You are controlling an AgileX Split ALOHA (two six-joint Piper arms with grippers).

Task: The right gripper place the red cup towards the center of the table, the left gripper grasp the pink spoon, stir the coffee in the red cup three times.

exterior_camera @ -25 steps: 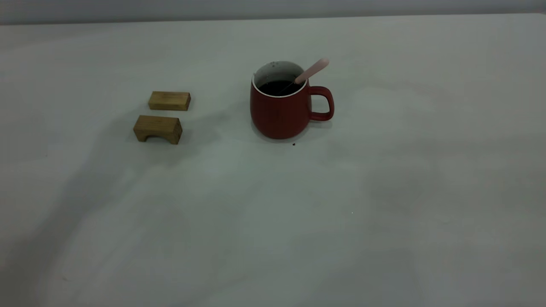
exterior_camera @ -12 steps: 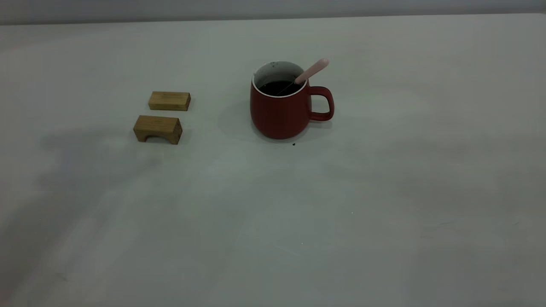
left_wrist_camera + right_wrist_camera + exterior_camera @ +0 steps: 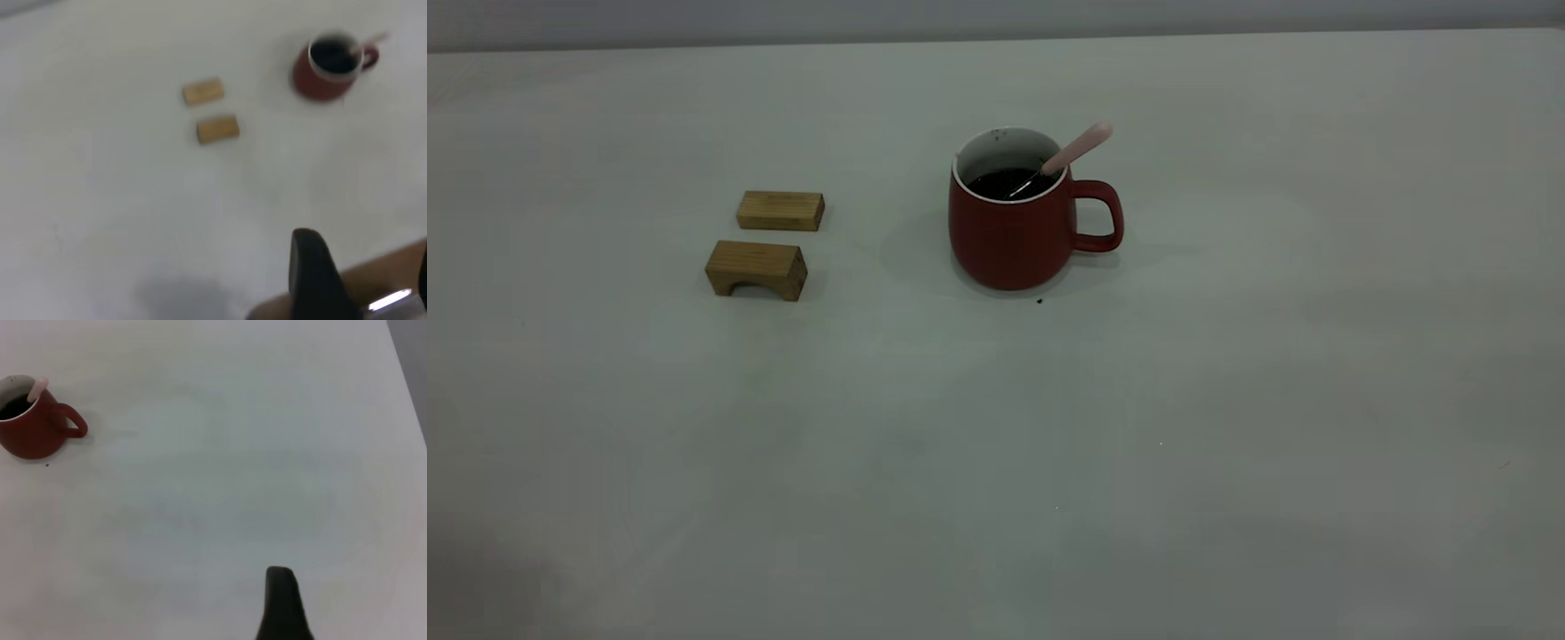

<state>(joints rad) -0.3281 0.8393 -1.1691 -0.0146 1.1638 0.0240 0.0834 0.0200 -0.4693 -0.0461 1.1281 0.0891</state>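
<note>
While both arms sit far back, I read left jaws [image 3: 360, 280] apart and empty, right gripper [image 3: 283, 603] open and empty. On the desk [image 3: 1227, 400], wooden blocks [image 3: 769, 240], then red cup [image 3: 1009, 236] mid-desk: heavy, spillable; pink spoon [image 3: 1080, 147] light, slick—pinch its handle.

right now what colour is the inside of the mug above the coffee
White, with a few dark specks, on the red cup above the coffee. The exterior view shows it best.
</note>
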